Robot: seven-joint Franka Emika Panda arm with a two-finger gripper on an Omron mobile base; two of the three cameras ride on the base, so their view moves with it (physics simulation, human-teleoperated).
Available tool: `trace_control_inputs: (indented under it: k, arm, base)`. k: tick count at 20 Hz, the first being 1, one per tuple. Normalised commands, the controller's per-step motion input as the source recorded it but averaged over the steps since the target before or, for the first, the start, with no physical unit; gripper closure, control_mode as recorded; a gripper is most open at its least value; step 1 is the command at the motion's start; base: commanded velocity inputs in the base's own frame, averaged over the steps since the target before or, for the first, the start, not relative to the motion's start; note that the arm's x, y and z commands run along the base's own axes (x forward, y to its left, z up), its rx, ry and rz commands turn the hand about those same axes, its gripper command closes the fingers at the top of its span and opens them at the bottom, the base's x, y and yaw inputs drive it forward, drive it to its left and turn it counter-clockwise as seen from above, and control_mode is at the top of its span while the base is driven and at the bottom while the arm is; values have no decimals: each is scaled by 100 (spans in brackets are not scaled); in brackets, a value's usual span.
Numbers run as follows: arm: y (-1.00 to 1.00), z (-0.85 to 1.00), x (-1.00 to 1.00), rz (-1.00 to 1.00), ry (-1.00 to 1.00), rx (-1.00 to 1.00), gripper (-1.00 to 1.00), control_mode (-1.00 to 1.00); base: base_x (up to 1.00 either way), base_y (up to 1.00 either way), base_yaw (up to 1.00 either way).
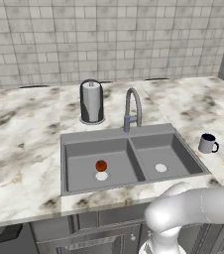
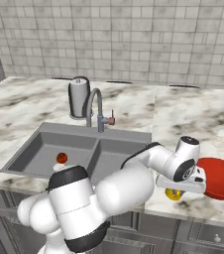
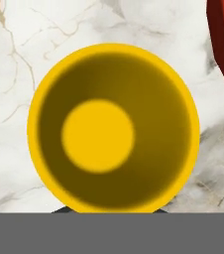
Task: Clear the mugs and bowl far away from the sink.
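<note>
- The yellow mug point(image 3: 113, 129) lies nearest the hand camera, seen straight down its open mouth, upright on the marbled surface point(image 3: 15, 59), its near rim at the fingers.
- The fingers point(image 2: 175, 192) are spread apart; they sit low over the yellow mug at the front edge of the surface.
- In the right base view a sliver of that mug shows yellow beneath the white hand, just beside the red bowl point(image 2: 220, 177).
- The red bowl rests on the surface right of the mug, close to it; its dark red edge also shows at the upper right of the hand view.
- The grey mug point(image 1: 207, 143), navy inside and on its handle, stands upright on the surface just right of the sink point(image 1: 129, 155).
- The sink is a grey double basin with a curved tap point(image 1: 132, 110) behind its divider.
- A small red ball point(image 1: 101, 165) lies in the left basin by its drain.
- A tall black-and-white cylinder point(image 1: 91, 101) stands behind the sink, left of the tap.
</note>
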Motion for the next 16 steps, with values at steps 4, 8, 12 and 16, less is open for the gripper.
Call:
trace_control_inputs:
  k: [4, 8, 12, 16]
  arm:
    - [9, 7, -21, 0, 0, 0, 100, -100]
    - [69, 46, -66, 0, -2, -9, 100, -100]
    - [100, 66, -39, 0, -4, -14, 100, -100]
    - [100, 65, -25, 0, -8, -14, 100, -100]
  base:
    - [0, 0, 0]
    - [0, 0, 0]
    - [0, 0, 0]
    - [0, 0, 0]
